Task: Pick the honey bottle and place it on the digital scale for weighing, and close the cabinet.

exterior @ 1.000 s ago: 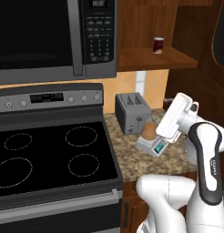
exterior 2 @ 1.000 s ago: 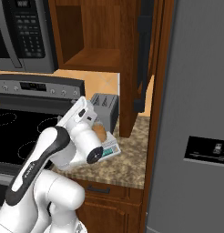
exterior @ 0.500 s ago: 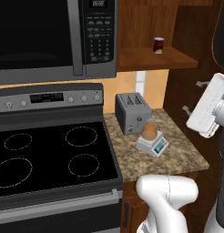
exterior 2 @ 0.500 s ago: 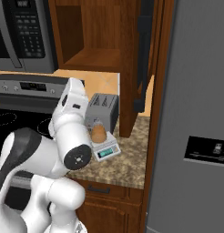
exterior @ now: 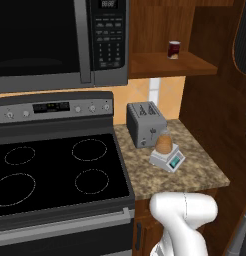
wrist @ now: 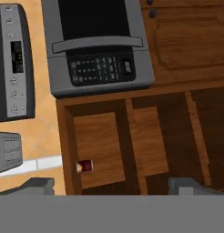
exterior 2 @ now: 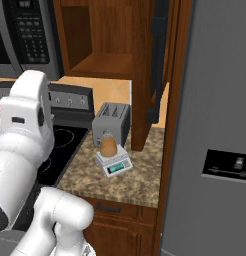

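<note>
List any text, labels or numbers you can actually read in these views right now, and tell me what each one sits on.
No text can be read.
Microwave keypad: rows of pale marks, too small to read.
Stove control panel: display and markings blurred.
Digital scale under the honey bottle: teal display, no digits legible.
Fridge dispenser panel: small marks, unreadable.
Small dark red jar in the open cabinet: no legible label.

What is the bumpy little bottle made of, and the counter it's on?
The honey bottle looks like smooth amber plastic with molded ridges, though it might be glass. It sits on the digital scale. The countertop looks like polished granite, speckled brown and tan.
</note>
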Motion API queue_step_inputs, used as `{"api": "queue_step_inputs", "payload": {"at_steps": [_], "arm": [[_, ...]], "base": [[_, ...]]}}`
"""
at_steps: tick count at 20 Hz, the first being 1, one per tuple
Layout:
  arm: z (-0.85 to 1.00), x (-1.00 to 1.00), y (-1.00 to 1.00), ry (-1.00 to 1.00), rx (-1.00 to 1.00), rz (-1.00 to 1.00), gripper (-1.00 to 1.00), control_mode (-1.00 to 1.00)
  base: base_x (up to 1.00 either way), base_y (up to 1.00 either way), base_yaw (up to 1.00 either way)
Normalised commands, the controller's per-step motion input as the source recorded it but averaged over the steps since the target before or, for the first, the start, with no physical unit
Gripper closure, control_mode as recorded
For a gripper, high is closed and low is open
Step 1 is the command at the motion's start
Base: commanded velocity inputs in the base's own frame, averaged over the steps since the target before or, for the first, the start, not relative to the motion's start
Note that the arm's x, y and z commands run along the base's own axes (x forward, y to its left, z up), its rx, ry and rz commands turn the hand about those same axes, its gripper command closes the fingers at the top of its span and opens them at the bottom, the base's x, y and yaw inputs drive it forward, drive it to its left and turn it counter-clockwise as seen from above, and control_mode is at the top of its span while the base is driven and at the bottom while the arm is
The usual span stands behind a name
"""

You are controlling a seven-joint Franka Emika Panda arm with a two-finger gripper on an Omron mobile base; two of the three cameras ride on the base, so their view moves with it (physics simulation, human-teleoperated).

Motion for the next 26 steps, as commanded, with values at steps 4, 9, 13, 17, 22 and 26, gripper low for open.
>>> {"api": "queue_step_inputs", "payload": {"at_steps": [4, 9, 13, 17, 22, 26], "arm": [[-0.16, -0.83, -0.35, -0.13, 0.04, -0.16, -1.0, -1.0], [-0.64, -0.8, -0.35, -0.31, 0.14, -0.05, -1.0, -1.0], [-0.91, -0.3, -0.02, -0.45, 0.0, 0.0, -1.0, -1.0], [-0.78, 0.09, -0.04, -0.29, 0.01, 0.01, -1.0, -1.0], [-0.74, 0.17, 0.01, -0.07, 0.0, 0.05, -1.0, -1.0], [-0.52, 0.74, -0.6, 0.01, 0.1, 0.05, -1.0, -1.0]], "base": [[0.0, 0.0, 0.0], [0.0, 0.0, 0.0], [0.0, 0.0, 0.0], [0.0, 0.0, 0.0], [0.0, 0.0, 0.0], [0.0, 0.0, 0.0]]}}
